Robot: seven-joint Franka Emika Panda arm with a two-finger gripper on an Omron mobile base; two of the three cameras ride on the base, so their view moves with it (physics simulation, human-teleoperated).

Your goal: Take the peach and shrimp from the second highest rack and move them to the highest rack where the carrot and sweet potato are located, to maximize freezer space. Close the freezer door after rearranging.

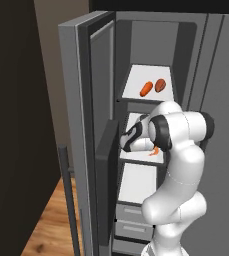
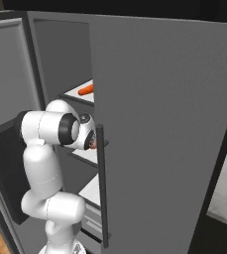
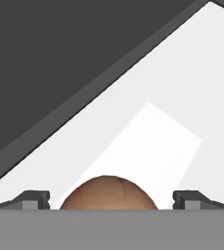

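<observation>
Peach (image 3: 108,193) sits between spread fingertips (image 3: 35,199), apparently ungripped.

Place: a rendered home kitchen.
Appliance: a tall grey freezer (image 1: 216,60) stands ahead, its door (image 1: 78,125) swung open toward 9 o'clock, with a long dark bar handle (image 2: 101,183) on the neighbouring panel.
Racks: white racks (image 1: 151,80) are stacked inside, with grey drawers (image 1: 131,225) at the bottom.
Food: a carrot (image 1: 146,89) and a sweet potato (image 1: 160,85) lie side by side on the highest rack; a shrimp (image 1: 155,152) lies on the rack below, and a round brownish peach (image 3: 108,193) sits on white shelf.
Floor: warm wood planks (image 1: 51,225) at 7 o'clock.
Surroundings: a dark cabinet wall (image 1: 16,125) at 9 o'clock; a pale counter edge (image 2: 226,196) at 4 o'clock.
</observation>
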